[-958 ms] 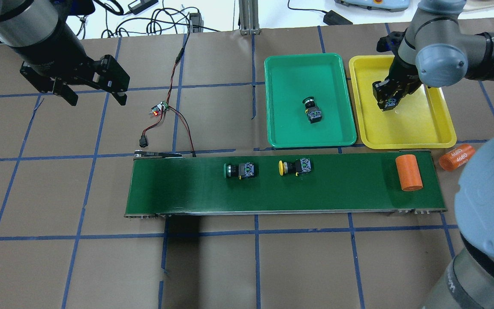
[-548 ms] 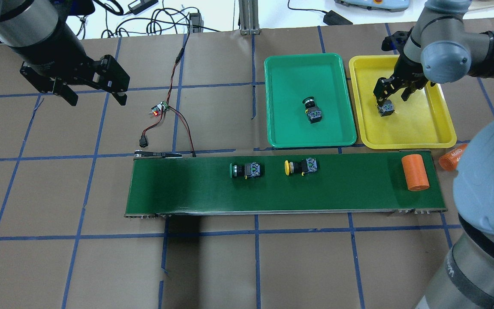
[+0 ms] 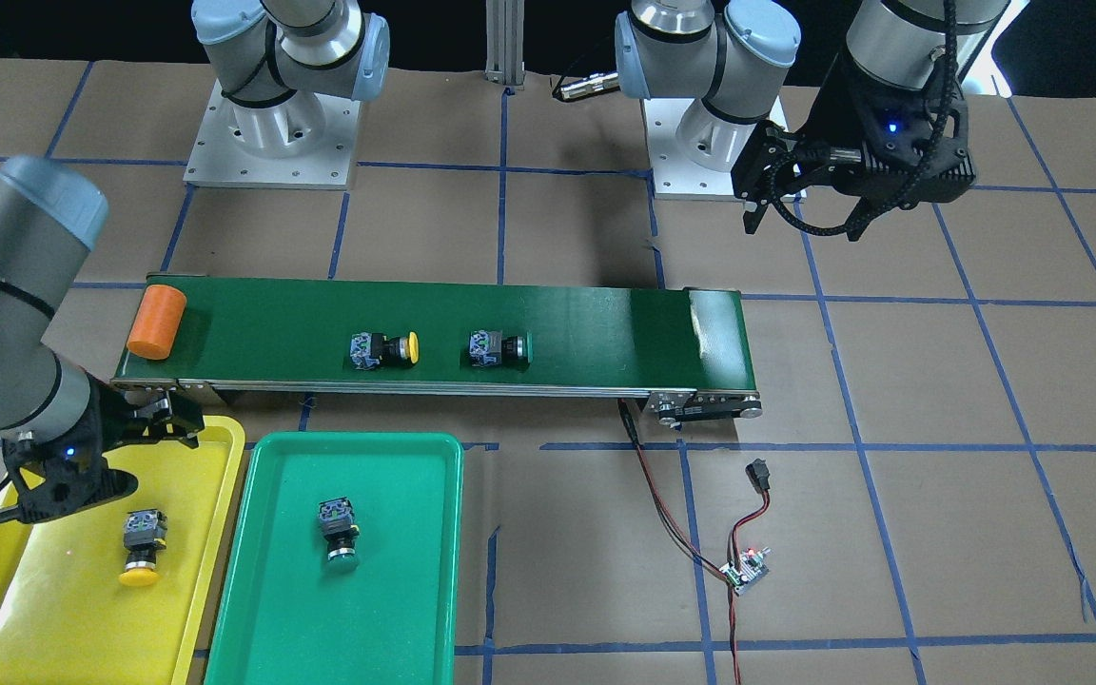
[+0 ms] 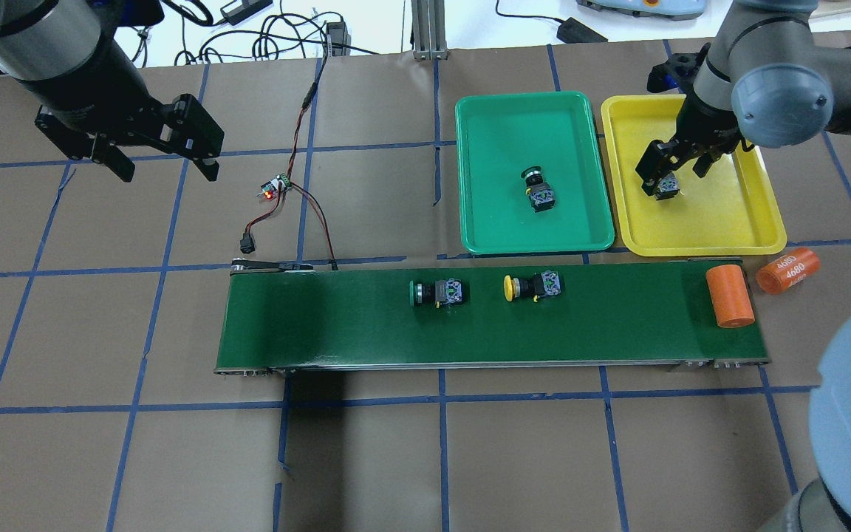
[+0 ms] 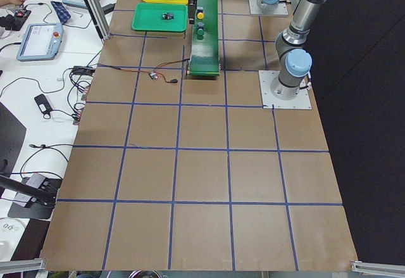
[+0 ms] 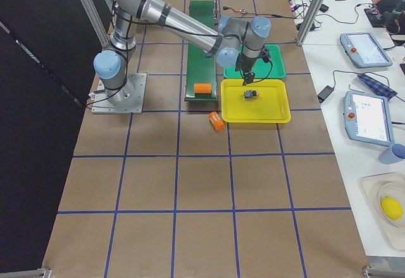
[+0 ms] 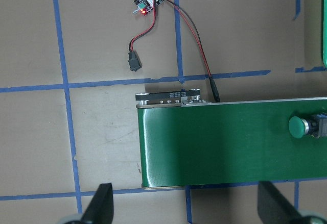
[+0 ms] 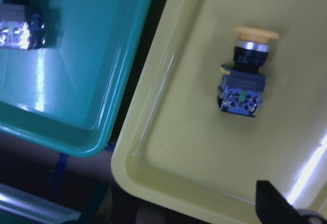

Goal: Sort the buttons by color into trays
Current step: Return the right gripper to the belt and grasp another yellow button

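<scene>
The yellow tray [image 4: 728, 222] holds one yellow-capped button [image 4: 666, 187], lying free on its side [image 8: 244, 79]. Just above that button my right gripper [image 4: 673, 170] hangs open, holding nothing. In the green tray [image 4: 499, 133] lies a green-capped button [image 4: 538, 191]. Two more buttons ride on the dark-green belt: a green one [image 4: 436, 292] and a yellow one [image 4: 532, 287]. My left gripper [image 4: 167, 174] is open and empty over bare table at the far left, beyond the belt's left end [image 7: 168, 99].
The conveyor belt [image 4: 322, 325] runs across the middle of the table. An orange cylinder [image 4: 730, 295] lies at its right end, and another [image 4: 787, 270] lies on the table beside it. A small circuit board with wires [image 4: 274, 187] sits left of the green tray.
My right gripper opened, left the yellow button in the yellow tray and lifted slightly. The belt's buttons and orange cylinder moved right. The left arm stayed put.
</scene>
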Motion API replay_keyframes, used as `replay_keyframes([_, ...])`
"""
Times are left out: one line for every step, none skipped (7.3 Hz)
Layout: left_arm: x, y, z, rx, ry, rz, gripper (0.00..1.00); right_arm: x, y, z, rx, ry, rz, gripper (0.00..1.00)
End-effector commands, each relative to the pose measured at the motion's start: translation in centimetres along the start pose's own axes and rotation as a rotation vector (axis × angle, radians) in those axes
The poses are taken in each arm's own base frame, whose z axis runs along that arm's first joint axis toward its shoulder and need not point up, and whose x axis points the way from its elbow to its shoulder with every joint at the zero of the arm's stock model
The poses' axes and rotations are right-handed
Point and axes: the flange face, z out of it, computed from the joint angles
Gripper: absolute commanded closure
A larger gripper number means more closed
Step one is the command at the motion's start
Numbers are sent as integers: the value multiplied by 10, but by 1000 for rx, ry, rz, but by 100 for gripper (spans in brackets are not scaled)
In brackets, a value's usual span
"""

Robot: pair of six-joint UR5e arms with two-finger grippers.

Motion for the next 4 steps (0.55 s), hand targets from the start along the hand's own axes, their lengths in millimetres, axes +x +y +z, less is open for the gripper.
replay_keyframes([0, 0, 0, 0, 0, 3, 0, -61, 64, 0, -20, -6, -57, 0])
replay_keyframes([0, 0, 0, 0, 0, 1, 0, -91, 90, 9, -43, -4, -79, 0])
replay_keyframes([0, 0, 1, -1, 0, 1, 0, -110, 103, 13, -47, -12, -97, 0])
replay_keyframes([0, 0, 1, -1, 0, 1, 0, -111, 105, 14, -48, -19, -114, 0])
